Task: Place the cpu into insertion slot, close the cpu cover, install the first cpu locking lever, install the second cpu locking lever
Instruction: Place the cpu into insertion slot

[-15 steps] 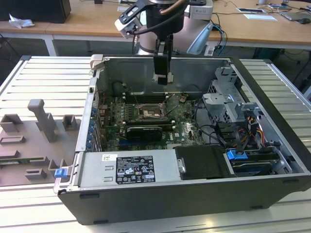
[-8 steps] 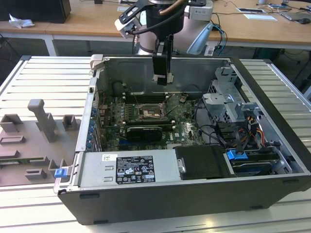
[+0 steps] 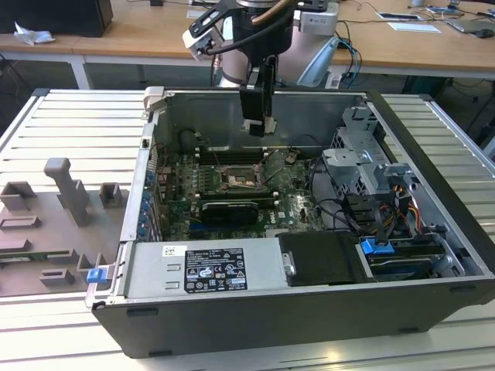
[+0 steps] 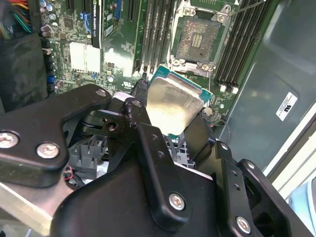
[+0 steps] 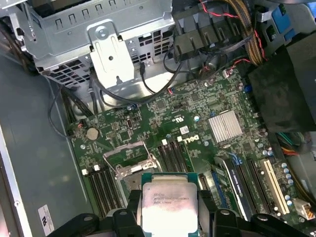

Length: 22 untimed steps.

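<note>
My gripper (image 3: 260,122) hangs inside the open computer case, above the motherboard and toward its back wall. It is shut on the cpu (image 4: 174,104), a flat square chip with a pale silver face and a green edge, clamped between the black fingers (image 4: 139,116). The cpu (image 5: 168,201) sits held in the air, apart from the board. The insertion slot (image 4: 199,38) lies bare on the board, its contact field exposed; in the exterior view the insertion slot (image 3: 238,180) is below and slightly to the left of the gripper. The cpu cover (image 5: 129,159), a thin silver frame, stands swung open beside the slot.
Black memory slots (image 4: 150,34) flank the socket on both sides. A black card (image 3: 230,210) lies in front of the socket. A metal drive cage (image 3: 363,158) with cable bundles fills the exterior view's right. The power supply (image 3: 205,269) spans the case front. The case wall (image 3: 216,116) rises behind the gripper.
</note>
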{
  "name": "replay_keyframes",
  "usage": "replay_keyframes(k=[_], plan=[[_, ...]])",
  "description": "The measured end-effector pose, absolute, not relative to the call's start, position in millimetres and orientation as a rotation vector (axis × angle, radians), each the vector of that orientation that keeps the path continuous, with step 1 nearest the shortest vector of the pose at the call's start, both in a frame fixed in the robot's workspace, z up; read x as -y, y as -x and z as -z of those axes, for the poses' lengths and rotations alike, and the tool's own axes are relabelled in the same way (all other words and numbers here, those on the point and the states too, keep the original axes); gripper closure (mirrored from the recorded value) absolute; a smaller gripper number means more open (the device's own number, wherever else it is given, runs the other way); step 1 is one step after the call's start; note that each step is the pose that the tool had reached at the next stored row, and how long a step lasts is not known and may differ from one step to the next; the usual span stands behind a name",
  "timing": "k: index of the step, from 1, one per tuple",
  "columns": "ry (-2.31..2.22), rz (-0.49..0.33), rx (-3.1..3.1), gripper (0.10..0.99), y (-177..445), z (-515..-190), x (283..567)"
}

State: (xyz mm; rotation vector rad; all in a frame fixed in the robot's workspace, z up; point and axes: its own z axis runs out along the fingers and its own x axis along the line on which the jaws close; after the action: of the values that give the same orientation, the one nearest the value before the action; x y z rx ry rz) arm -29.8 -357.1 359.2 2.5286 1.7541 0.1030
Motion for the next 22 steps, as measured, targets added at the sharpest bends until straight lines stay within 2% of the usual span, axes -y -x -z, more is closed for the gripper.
replay_keyframes(k=[22], plan=[[-2.64,-0.096,-1.574,0.545,29.8,-356.7,357.1]])
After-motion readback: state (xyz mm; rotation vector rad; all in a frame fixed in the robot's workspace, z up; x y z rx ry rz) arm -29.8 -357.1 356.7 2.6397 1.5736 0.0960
